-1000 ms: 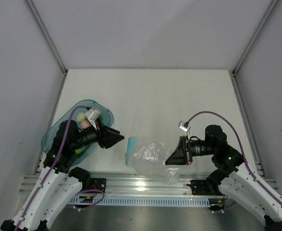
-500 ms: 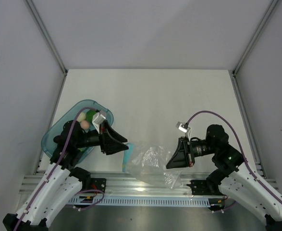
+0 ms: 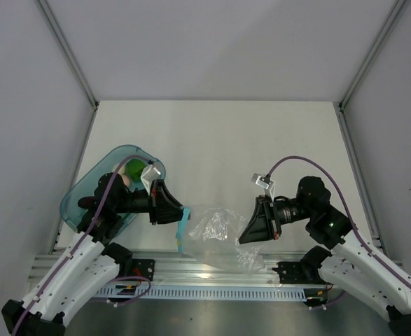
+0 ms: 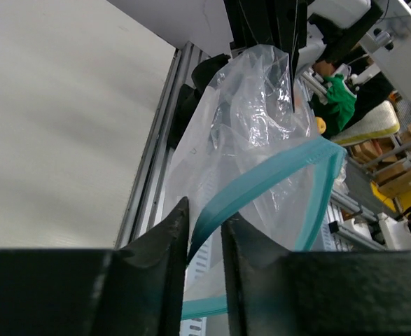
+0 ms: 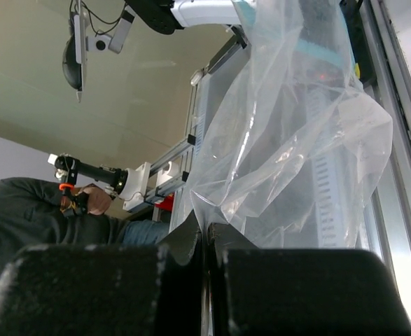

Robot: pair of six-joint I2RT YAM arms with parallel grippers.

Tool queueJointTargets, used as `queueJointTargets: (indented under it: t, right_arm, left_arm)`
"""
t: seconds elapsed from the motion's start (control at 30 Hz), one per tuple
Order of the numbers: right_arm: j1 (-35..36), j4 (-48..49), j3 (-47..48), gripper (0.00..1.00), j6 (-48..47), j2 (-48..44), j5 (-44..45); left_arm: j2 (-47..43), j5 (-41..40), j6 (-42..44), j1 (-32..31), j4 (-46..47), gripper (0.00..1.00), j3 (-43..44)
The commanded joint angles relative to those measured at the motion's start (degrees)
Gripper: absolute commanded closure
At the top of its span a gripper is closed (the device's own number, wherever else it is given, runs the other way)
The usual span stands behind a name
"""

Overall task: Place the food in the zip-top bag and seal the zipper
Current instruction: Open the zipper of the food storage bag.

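Pinching the zip-top bag tight in my right gripper, my left gripper stood slightly apart astride the zipper — the food sat unbagged

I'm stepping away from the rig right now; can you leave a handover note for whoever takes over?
Left gripper: straddles the teal-blue zipper strip of the clear crinkly zip-top bag; firm pinch unclear.
Right gripper: shut on the bag's opposite end.
Green and pink toy food pieces lie in the translucent blue oval tray.
Done: bag held; no food visible inside.
Left: load food, seal zipper.
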Motion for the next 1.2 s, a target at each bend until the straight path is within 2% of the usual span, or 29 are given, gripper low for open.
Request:
queueJointTargets:
  t: [0.0, 0.03, 0.07, 0.1, 0.13, 0.2, 0.27, 0.37, 0.4, 0.47, 0.53, 0.63, 0.77, 0.87, 0.93, 1.03, 1.17]
  right_arm:
    - [0.31, -0.29, 3.53, 1.00, -1.93, 2.72, -0.18]
    - [0.31, -2.39, 5.10, 1.00, -5.60, 3.52, 2.00]
    - [0.31, -8.85, 6.34, 0.94, -8.16, 4.40, 4.20]
    - [0.31, -12.83, 7.91, 0.86, -10.97, 5.54, 6.74]
    - [0.31, -16.35, 10.45, 0.71, -13.26, 7.73, 11.64]
    - [0.31, -22.61, 12.40, 0.49, -17.14, 9.85, 16.94]
    - [0.66, -28.50, 15.82, 0.38, -20.03, 13.36, 26.48]
    - [0.84, -33.60, 20.04, 0.29, -20.93, 18.36, 38.97]
    - [1.01, -34.22, 21.02, 0.26, -20.84, 19.43, 41.63]
    - [1.19, -35.46, 22.78, 0.25, -19.79, 22.33, 46.82]
    - [1.80, -36.07, 25.24, 0.22, -17.68, 24.00, 52.98]
    - [4.43, -37.65, 29.72, 0.19, -14.69, 27.25, 62.99]
    - [9.97, -40.90, 36.92, 0.18, -11.79, 30.59, 80.04]
    - [14.36, -40.92, 41.59, 0.19, -8.28, 32.36, 85.08]
    - [17.61, -37.23, 42.64, 0.21, -6.96, 33.67, 86.21]
    - [26.38, -34.50, 45.18, 0.24, -5.73, 37.35, 91.20]
    - [32.99, -29.41, 46.95, 0.28, -4.76, 42.28, 96.93]
  left_arm:
    - [2.12, 2.79, -0.70, -0.85, 3.13, 0.77, 0.41]
    - [2.65, 2.97, -0.26, -0.85, 2.44, 0.87, 1.01]
    - [3.18, 2.80, -0.09, -0.85, 0.60, 0.97, 1.80]
    - [3.53, 1.14, 0.44, -0.85, -0.98, 0.99, 2.94]
    - [4.05, -0.18, 0.62, -0.85, -2.48, 0.99, 3.21]
    - [4.41, -6.04, 0.09, -0.85, -7.04, 1.00, 4.87]
    - [4.41, -12.46, -1.39, -0.85, -11.25, 0.99, 6.10]
    - [3.36, -17.49, -3.68, -0.85, -12.51, 0.99, 6.20]
    - [2.92, -21.51, -3.95, -0.85, -13.47, 0.99, 6.29]
    - [1.51, -26.01, -4.21, -0.85, -15.31, 0.99, 6.55]
    - [0.55, -34.09, -5.00, -0.85, -19.18, 0.99, 7.08]
    - [-2.09, -42.09, -9.30, -0.85, -20.51, 0.99, 6.29]
    - [-5.16, -47.12, -18.51, -0.85, -19.72, 0.99, 4.88]
    - [-5.69, -49.84, -21.79, -1.11, -19.72, 0.99, 4.88]
    - [-6.31, -50.90, -22.49, -1.46, -19.02, 0.99, 4.71]
    - [-6.57, -52.66, -23.55, -1.90, -19.19, 0.99, 5.32]
    - [-7.45, -55.03, -24.25, -2.52, -20.42, 0.99, 5.85]
